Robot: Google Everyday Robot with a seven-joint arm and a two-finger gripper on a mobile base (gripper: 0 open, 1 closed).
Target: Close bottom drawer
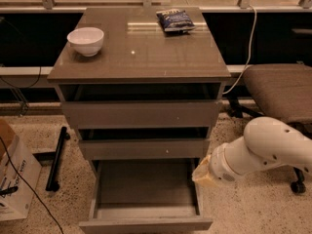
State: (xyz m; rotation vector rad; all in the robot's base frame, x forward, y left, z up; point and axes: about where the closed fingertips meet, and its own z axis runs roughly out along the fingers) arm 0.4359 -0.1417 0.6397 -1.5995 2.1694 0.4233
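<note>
Bottom drawer (146, 224) stands pulled well out at the foot of the cabinet (141, 113), its front edge low in view. My gripper (203, 172) sits just beside the drawer's right rim, approx. mid-length; it's shut, but can't tell whether it holds anything. Speckled floor (253, 208) is to the right, and the chair (282, 89) is behind my arm.

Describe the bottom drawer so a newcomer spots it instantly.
Find the grey-brown cabinet with a white bowl on top. Of its three stacked drawers, take the bottom drawer, nearest the floor, with the robot's claw at its right side. It alone is pulled far out, showing a shallow grey tray inside.
</note>
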